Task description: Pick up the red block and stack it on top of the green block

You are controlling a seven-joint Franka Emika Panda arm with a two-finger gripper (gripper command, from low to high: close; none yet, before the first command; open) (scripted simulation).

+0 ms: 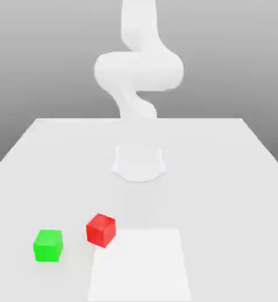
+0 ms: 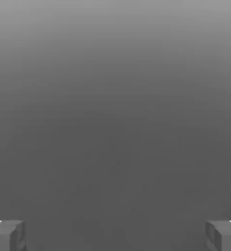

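Fingertips (image 2: 8, 235) apart; red block (image 1: 101, 229) on table (image 1: 224, 165).

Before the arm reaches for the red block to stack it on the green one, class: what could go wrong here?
1. The red block sits rotated on the table, so fingers not turned to match its faces may grip across corners and slip.
2. The green block lies close beside it, so a wide-open approach might nudge it.
3. Both cubes are the same size, so a slightly off-centre placement could topple.
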